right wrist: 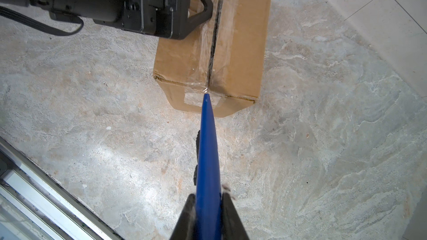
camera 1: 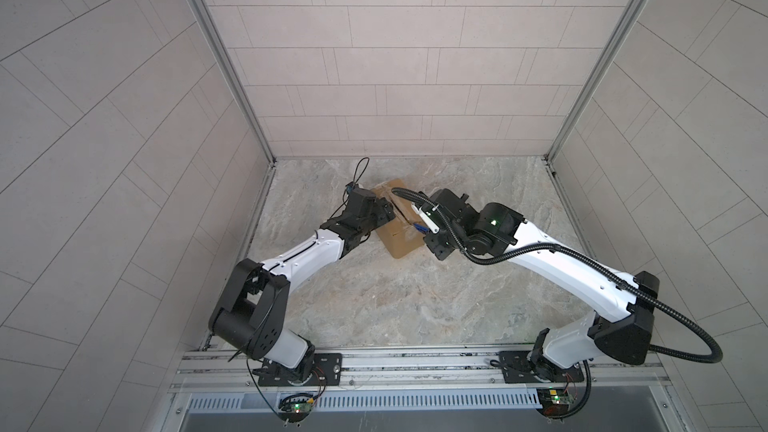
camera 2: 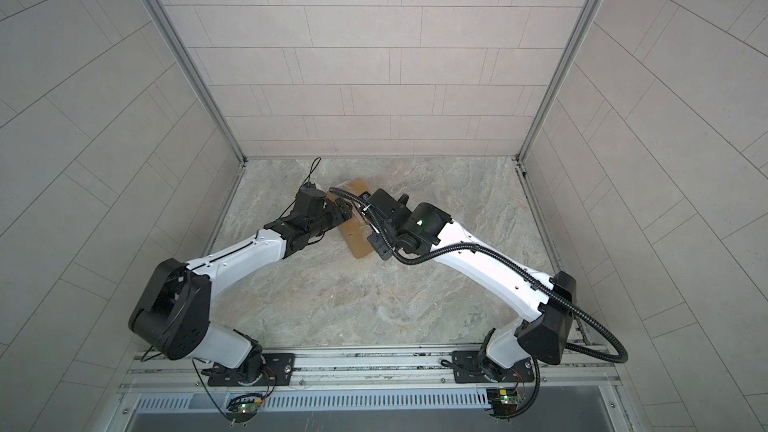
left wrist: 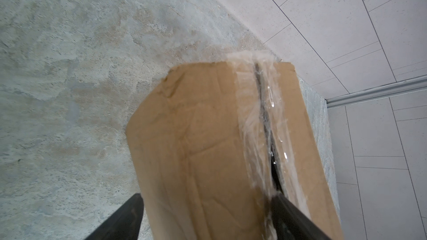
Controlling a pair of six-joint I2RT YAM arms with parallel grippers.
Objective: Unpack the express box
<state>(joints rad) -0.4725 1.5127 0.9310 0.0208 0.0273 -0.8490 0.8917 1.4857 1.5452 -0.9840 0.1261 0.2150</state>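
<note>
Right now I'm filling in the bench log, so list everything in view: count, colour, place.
express box: one, brown cardboard, on the tabletop toward the back, between the grippers
clear tape: one strip, transparent, along the box's top seam, dark gap showing down it
utility knife: one, blue, tip at the seam's end
tabletop: one, grey-beige marbled, under everything
walls: three, pale tiled, around the table
mounting rail: one, silver, front edge, under both arm bases
left gripper: one, black, jaws wide, one finger at the seam, the other beside the box
right gripper: one, black, shut on the utility knife
</note>
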